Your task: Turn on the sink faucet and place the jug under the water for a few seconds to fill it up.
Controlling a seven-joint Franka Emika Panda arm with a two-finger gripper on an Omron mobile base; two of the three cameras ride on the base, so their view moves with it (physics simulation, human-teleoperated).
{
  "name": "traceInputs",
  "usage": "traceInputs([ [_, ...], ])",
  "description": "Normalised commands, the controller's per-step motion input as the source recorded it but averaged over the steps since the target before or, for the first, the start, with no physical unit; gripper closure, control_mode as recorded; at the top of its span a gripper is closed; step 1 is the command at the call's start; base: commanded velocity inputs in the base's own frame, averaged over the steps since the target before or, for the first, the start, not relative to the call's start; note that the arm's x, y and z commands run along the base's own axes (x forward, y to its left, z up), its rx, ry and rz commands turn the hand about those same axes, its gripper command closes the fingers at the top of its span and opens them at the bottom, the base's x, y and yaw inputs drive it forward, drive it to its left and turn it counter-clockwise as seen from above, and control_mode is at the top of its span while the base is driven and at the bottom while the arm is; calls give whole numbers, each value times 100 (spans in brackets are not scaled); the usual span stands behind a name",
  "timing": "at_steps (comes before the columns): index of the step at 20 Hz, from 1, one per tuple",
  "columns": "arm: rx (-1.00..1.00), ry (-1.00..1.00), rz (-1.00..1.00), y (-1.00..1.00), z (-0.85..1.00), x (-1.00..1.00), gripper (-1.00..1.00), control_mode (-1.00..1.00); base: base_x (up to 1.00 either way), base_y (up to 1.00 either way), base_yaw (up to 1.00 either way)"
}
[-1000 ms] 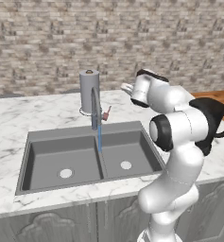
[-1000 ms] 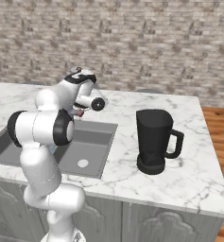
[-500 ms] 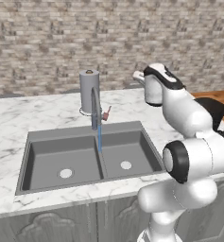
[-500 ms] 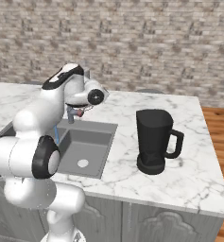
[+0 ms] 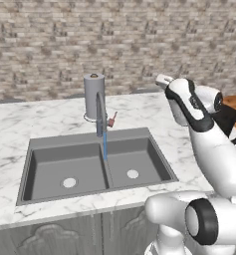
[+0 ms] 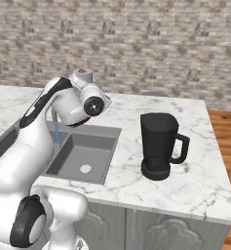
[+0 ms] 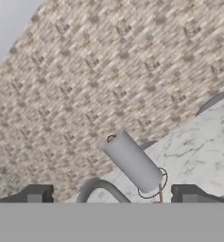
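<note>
The sink faucet [image 5: 99, 113] arches over the divider of the sink [image 5: 42, 172], its reddish lever [image 5: 111, 120] at its side. A thin blue stream of water [image 5: 105, 147] falls from the spout onto the divider. On the counter right of the sink stands the tall black jug [image 6: 158, 144], handle to the right, nothing touching it. My gripper [image 5: 162, 79] hangs above the counter between faucet and jug, to the right of the faucet. In the hand view my gripper [image 7: 112, 196] is open and holds nothing, with the faucet's arch [image 7: 100, 185] low between the tips.
A grey upright paper-towel roll [image 5: 92, 94] stands just behind the faucet, close to the brick wall [image 5: 114, 45]. White marble counter [image 6: 185, 180] surrounds the sink. A wooden floor [image 6: 226, 141] lies past the counter's right end. My own arm blocks most of the jug in the left base view.
My hand has drawn away from the faucet to the right and a little up, and the arm's elbow has swung round. The water runs throughout; the jug has not moved.
</note>
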Motion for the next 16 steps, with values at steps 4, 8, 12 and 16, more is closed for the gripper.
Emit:
traceInputs([
  [4, 0, 0, 0, -34, 47, -100, -100, -100, 0, 0, 0],
  [8, 0, 0, 0, -57, 36, -100, -100, -100, 0, 0, 0],
  [12, 1, 0, 0, -87, 5, -100, -100, -100, 0, 0, 0],
  [16, 4, -1, 0, -100, 0, -100, -100, -100, 0, 0, 0],
])
